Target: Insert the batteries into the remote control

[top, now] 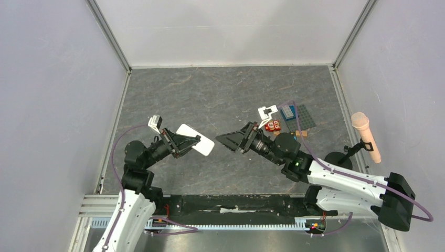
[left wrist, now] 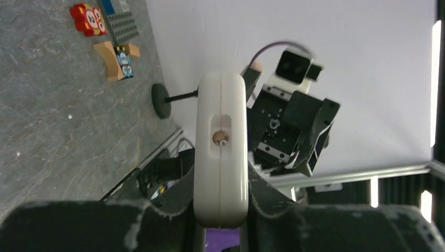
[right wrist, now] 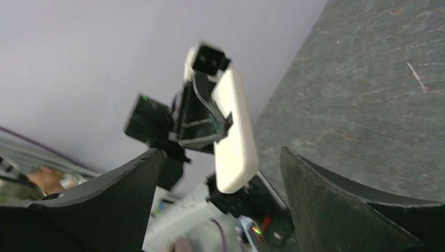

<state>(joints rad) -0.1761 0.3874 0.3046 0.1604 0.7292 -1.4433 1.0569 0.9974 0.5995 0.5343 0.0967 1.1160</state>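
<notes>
Above mid-table, my left gripper (top: pixel 197 139) is clamped on the flat white plastic remote control (top: pixel 206 146), right gripper (top: pixel 223 140) gaping empty just opposite; a gold tip (left wrist: pixel 220 137) sits in its end slot, so I judge one battery loaded, next hand the remote control over to the right gripper; the second battery I can't spot.

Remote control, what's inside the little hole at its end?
A small round golden tip shows in the remote control's slot. Anything deeper is hidden by the white shell.
</notes>
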